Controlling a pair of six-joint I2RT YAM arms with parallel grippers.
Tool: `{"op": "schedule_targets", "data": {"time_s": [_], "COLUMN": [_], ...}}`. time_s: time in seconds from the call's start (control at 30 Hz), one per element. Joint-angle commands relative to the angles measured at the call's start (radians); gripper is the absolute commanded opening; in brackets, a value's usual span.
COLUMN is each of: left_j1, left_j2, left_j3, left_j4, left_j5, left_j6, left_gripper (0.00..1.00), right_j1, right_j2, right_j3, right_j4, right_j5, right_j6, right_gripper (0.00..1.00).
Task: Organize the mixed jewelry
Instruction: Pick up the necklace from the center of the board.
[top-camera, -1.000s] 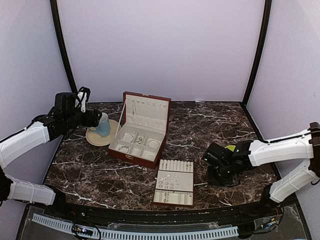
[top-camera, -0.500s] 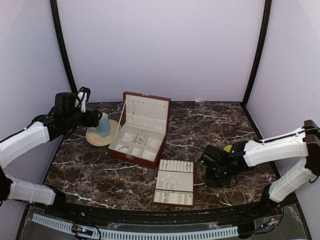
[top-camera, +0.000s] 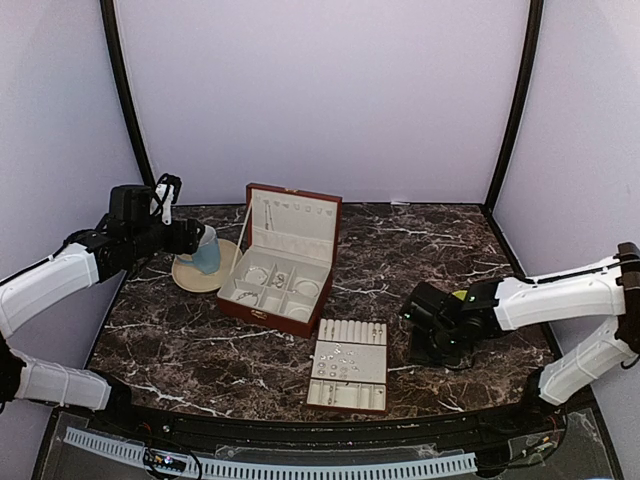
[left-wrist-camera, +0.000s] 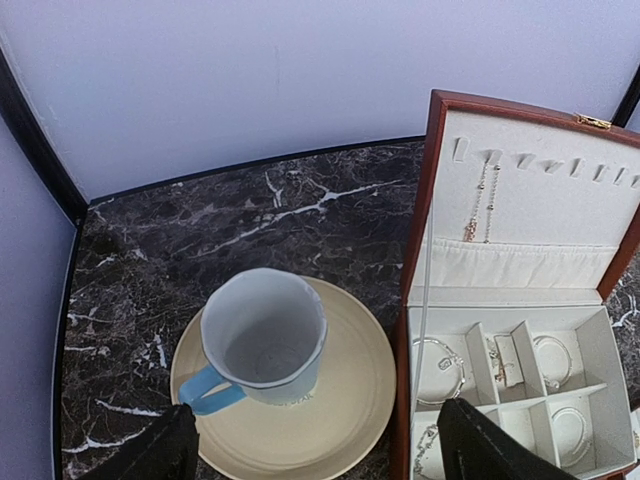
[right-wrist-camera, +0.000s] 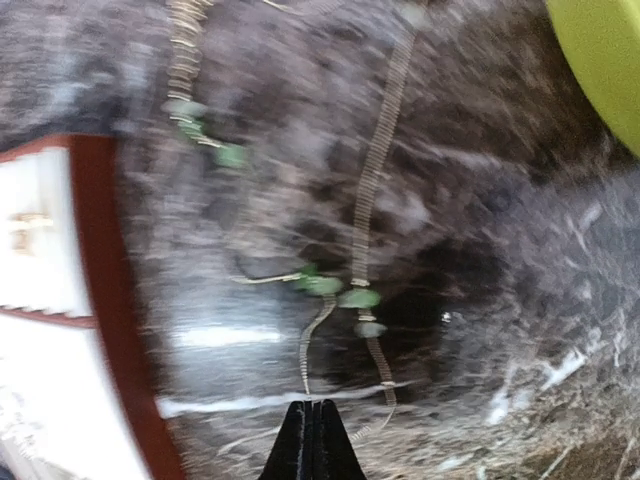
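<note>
Silvery mixed jewelry, tiny metal pieces, in three lots. Lot one: small rings and studs (top-camera: 340, 360) scattered on the flat cream slotted tray (top-camera: 348, 398), which lies near the front edge of the counter, just in front of the box. Lot two: thin hoops (left-wrist-camera: 440, 365) and smaller pieces in the cream-lined compartments of the open reddish-brown box (left-wrist-camera: 424, 220), with two fine chains (left-wrist-camera: 480, 205) hanging inside its upright lid. Lot three: a beaded chain (right-wrist-camera: 372, 190) with small green stones, lying loose on the dark white-veined marble counter (top-camera: 190, 340) to the right of the tray; the right wrist view of it is blurred. Right end effector (right-wrist-camera: 312, 440): low over this chain, fingers pressed together with no gap. A strand runs to just above the tips; whether it is pinched cannot be told. A lime-green rounded object (right-wrist-camera: 600, 60) lies near. Left end effector (left-wrist-camera: 315, 460): fingers spread wide, holding nothing, hanging above a pale blue mug (left-wrist-camera: 265, 335) that stands upright on a round cream saucer (left-wrist-camera: 350, 405), just left of the box.
</note>
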Motion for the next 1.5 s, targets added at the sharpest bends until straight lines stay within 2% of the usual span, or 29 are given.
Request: {"op": "schedule_targets", "data": {"time_s": [0.0, 0.23, 0.4, 0.57, 0.8, 1.03, 1.23, 1.33, 1.47], "left_j1": [0.005, -0.023, -0.151, -0.231, -0.251, -0.251, -0.251, -0.25, -0.25], "left_j2": [-0.043, -0.067, -0.045, 0.044, 0.164, 0.268, 0.32, 0.352, 0.392], "left_j3": [-0.009, -0.065, -0.063, 0.01, 0.093, 0.218, 0.251, 0.277, 0.294], "left_j4": [0.035, 0.165, 0.22, 0.232, 0.331, 0.225, 0.186, 0.162, 0.171], "left_j5": [0.089, 0.44, 0.502, 0.533, 0.563, 0.527, 0.454, 0.443, 0.461], "left_j6": [0.015, 0.075, 0.111, 0.082, -0.022, -0.011, -0.013, 0.039, 0.187], "left_gripper": [0.85, 0.82, 0.82, 0.82, 0.82, 0.82, 0.82, 0.82, 0.74], "right_j1": [-0.071, -0.3, -0.417, -0.471, -0.491, -0.491, -0.491, -0.491, -0.491], "right_j2": [-0.111, -0.233, -0.227, -0.193, -0.123, -0.045, 0.022, 0.058, 0.093], "right_j3": [0.016, -0.06, -0.02, 0.048, 0.227, 0.444, 0.59, 0.668, 0.736], "right_j4": [0.168, 0.448, 0.534, 0.575, 0.513, 0.412, 0.404, 0.377, 0.338], "right_j5": [-0.044, -0.411, -0.686, -0.832, -0.893, -0.891, -0.866, -0.848, -0.831], "right_j6": [-0.139, -0.356, -0.454, -0.502, -0.613, -0.745, -0.796, -0.829, -0.865], "right_gripper": [0.0, 0.0, 0.0, 0.0, 0.0, 0.0, 0.0, 0.0, 0.0]}}
